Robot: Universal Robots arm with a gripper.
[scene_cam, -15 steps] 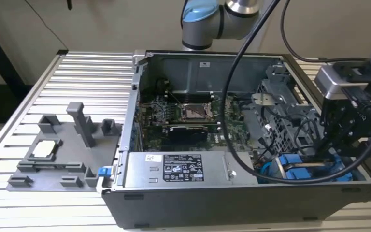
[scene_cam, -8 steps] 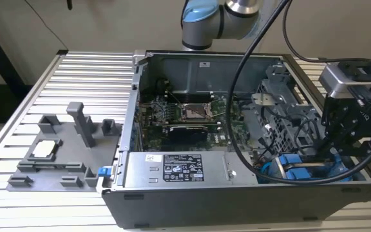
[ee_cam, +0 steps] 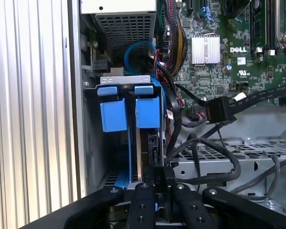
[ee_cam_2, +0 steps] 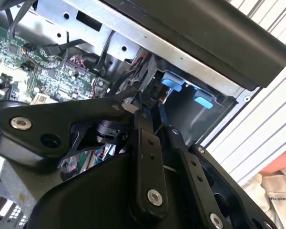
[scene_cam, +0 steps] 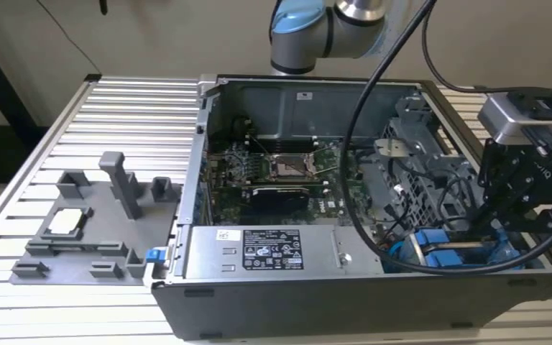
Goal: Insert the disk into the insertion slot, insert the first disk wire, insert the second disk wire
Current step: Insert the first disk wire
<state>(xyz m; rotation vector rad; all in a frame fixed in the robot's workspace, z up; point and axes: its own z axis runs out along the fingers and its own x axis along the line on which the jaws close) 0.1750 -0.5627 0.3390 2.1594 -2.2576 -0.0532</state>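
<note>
The open computer case (scene_cam: 286,302) lies on the slatted table. The disk (ee_cam: 150,143) stands on edge in the insertion slot at the case's corner nearest the exterior view's right, with its blue carrier tabs (ee_cam: 148,112) uppermost; the same blue carrier (scene_cam: 445,255) appears in the exterior view. My gripper (ee_cam: 156,180) reaches down into that bay and is shut on the black plug of a disk wire. In the second wrist view the fingers (ee_cam_2: 148,143) point toward the blue tabs (ee_cam_2: 174,81). A loose black wire plug (ee_cam: 221,110) hangs beside the bay.
The power supply (scene_cam: 271,251) sits beside the bay, and the motherboard (scene_cam: 286,172) lies further in. Cable bundles (ee_cam: 205,157) drape over the metal drive cage. A grey fixture tray (scene_cam: 94,237) stands on the table at the exterior view's left. The arm's black hose (scene_cam: 362,115) crosses the case.
</note>
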